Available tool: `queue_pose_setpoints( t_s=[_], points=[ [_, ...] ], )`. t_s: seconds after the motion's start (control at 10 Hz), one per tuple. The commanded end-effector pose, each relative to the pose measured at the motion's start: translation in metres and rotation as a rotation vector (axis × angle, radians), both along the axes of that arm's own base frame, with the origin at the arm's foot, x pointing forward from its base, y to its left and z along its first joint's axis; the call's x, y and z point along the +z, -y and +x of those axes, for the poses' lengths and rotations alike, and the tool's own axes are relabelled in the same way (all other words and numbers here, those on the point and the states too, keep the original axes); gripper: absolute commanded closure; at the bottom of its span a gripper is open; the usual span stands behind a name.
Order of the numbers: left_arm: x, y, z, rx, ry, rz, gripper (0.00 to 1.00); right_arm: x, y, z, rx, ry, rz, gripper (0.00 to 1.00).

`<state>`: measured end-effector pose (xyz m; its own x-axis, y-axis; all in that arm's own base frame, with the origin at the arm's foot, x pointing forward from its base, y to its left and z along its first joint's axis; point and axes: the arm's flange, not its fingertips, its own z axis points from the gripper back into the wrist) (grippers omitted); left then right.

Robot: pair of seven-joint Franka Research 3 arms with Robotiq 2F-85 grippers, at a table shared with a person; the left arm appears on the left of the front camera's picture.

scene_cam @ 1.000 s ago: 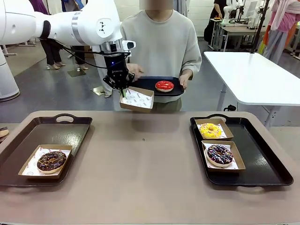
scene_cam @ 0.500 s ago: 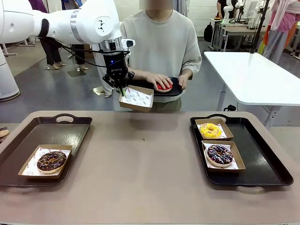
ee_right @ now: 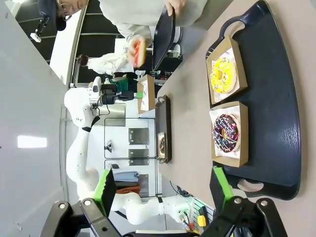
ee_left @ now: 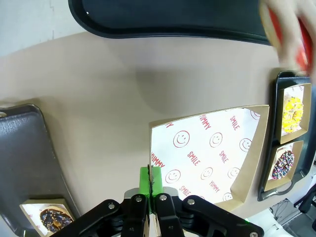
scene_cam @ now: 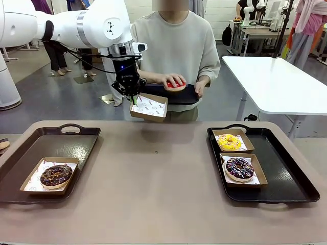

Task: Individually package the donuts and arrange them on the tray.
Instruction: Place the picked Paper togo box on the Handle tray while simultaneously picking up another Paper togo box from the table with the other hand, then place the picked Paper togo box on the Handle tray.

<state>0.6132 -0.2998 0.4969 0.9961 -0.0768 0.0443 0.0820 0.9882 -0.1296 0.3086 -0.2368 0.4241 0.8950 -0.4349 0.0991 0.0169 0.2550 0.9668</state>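
Front view, nearest first: my table carries two dark trays. On the left tray (scene_cam: 82, 140) the chocolate donut (scene_cam: 56, 175) sits in its carton; on the right tray (scene_cam: 286, 168) the yellow donut (scene_cam: 229, 142) and, nearer me, the sprinkled dark donut (scene_cam: 239, 168) each sit in their own. The middle of the table between them is bare, so there is room to bring things down there.

Beyond the far edge, my left claw (scene_cam: 134, 97) is clamped shut on the near-left rim of an empty paper-lined carton (scene_cam: 149, 107), holding it in the air, tilted a little. My left wrist camera confirms the pinch, with the carton's lined floor (ee_left: 212, 153) stretching away from my fingertips.

Just past the carton, the person's hand (scene_cam: 173, 80) grips the red donut (scene_cam: 176, 85), raised just off the small serving tray (scene_cam: 186, 96) they hold. The donut lies up and to the right of my claw, close to the carton's far rim; their hand is much nearer to it than I am. I judge my part is to keep the carton steady.

My right claw (ee_right: 163, 197) hangs with jaws wide apart, holding nothing, by the right tray.
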Motion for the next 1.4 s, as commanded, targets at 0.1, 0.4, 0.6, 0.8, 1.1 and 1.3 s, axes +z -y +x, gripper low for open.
queue_pose_setpoints(
  t_s=[0.1, 0.4, 0.6, 0.8, 1.1, 1.3],
  points=[
    [-0.0007, -0.0059, -0.0065, -0.001, -0.003, -0.010, 1.00, -0.0017, -0.0039, -0.0020, -0.015, 0.003, -0.005, 0.00],
    [-0.0007, -0.0059, -0.0065, -0.001, -0.003, -0.010, 1.00, -0.0017, -0.0039, -0.0020, -0.015, 0.003, -0.005, 0.00],
    [-0.0007, -0.0059, -0.0065, -0.001, -0.003, -0.010, 1.00, -0.0017, -0.0039, -0.0020, -0.015, 0.003, -0.005, 0.00],
    [-0.0007, -0.0059, -0.0065, -0.001, -0.003, -0.010, 1.00, -0.0017, -0.0039, -0.0020, -0.015, 0.003, -0.005, 0.00],
    [-0.0007, -0.0059, -0.0065, -0.001, -0.003, -0.010, 1.00, -0.0017, -0.0039, -0.0020, -0.015, 0.003, -0.005, 0.00],
    [-0.0007, -0.0059, -0.0065, -0.001, -0.003, -0.010, 1.00, -0.0017, -0.0039, -0.0020, -0.015, 0.003, -0.005, 0.00]
  ],
)
